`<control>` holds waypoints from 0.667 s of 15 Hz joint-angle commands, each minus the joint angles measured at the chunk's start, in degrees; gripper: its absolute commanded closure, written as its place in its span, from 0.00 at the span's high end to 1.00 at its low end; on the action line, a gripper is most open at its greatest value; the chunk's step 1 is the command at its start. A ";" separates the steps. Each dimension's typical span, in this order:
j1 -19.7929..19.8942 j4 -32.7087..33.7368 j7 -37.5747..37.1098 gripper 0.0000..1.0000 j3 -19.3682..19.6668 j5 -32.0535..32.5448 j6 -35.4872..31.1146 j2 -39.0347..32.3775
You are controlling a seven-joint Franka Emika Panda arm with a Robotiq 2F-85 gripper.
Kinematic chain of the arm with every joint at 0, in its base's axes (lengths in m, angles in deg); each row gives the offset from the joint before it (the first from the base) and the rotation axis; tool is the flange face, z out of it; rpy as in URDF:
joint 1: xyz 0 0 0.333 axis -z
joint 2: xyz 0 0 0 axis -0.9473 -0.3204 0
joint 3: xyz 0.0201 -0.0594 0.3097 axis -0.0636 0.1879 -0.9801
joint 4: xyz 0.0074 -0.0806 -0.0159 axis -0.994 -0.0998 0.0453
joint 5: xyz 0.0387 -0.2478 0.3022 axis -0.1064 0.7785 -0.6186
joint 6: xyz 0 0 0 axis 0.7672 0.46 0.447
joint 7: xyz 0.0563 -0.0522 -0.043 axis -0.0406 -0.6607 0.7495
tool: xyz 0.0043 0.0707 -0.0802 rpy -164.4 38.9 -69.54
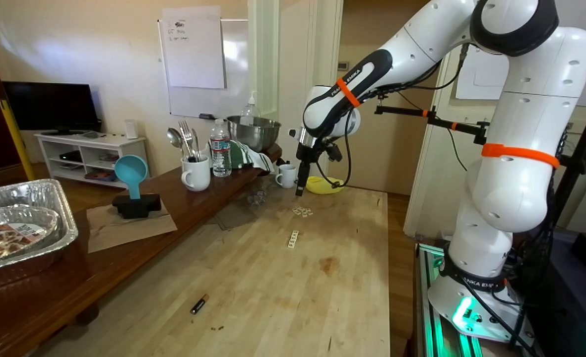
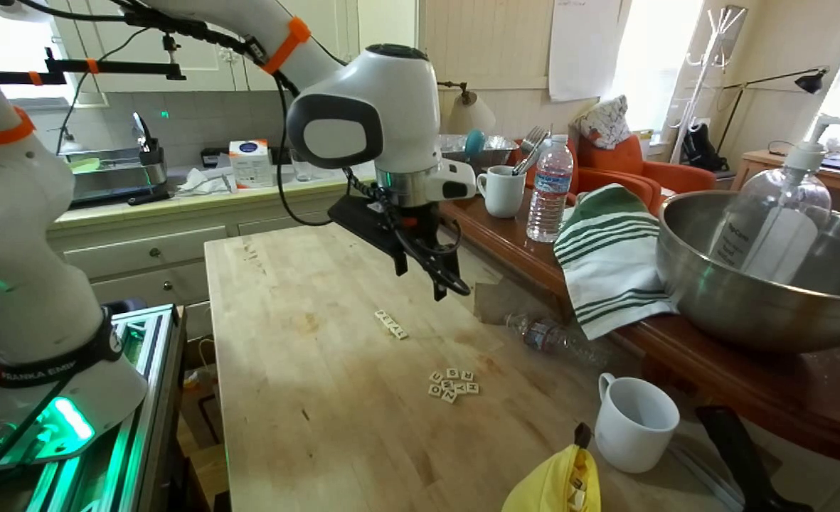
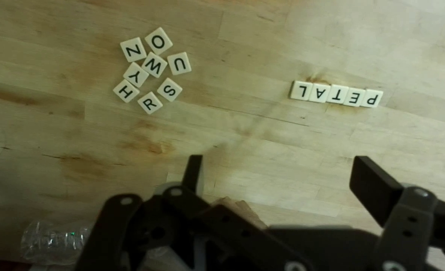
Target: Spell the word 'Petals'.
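A row of touching cream letter tiles spells PETAL, upside down in the wrist view, from the P tile (image 3: 372, 98) to the L tile (image 3: 301, 90). The row (image 1: 293, 239) also shows in both exterior views (image 2: 391, 324). The S tile (image 3: 169, 89) lies loose, face up, at the edge of a group with the R tile (image 3: 150, 102), H, Y, W, U, O and an N or Z. The S tile also shows in an exterior view (image 2: 452, 373). My gripper (image 3: 278, 157) is open and empty, well above the table, with its fingers wide apart (image 2: 420, 283).
A clear plastic bottle (image 2: 544, 334) lies by the raised wooden counter edge. A white mug (image 2: 636, 424) and a yellow pouch (image 2: 555, 483) stand near the loose tiles. A battery (image 1: 199, 304) lies on the table (image 1: 273, 297). The counter bears a steel bowl (image 2: 768, 306) and water bottle (image 2: 551, 190).
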 commanded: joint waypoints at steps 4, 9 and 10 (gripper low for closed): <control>3.41 2.90 5.09 1.00 -1.73 -3.37 -5.08 -7.28; 5.64 3.92 6.19 0.58 -3.49 -5.13 -6.40 -9.60; 6.00 4.00 5.93 0.51 -3.72 -5.21 -7.96 -10.11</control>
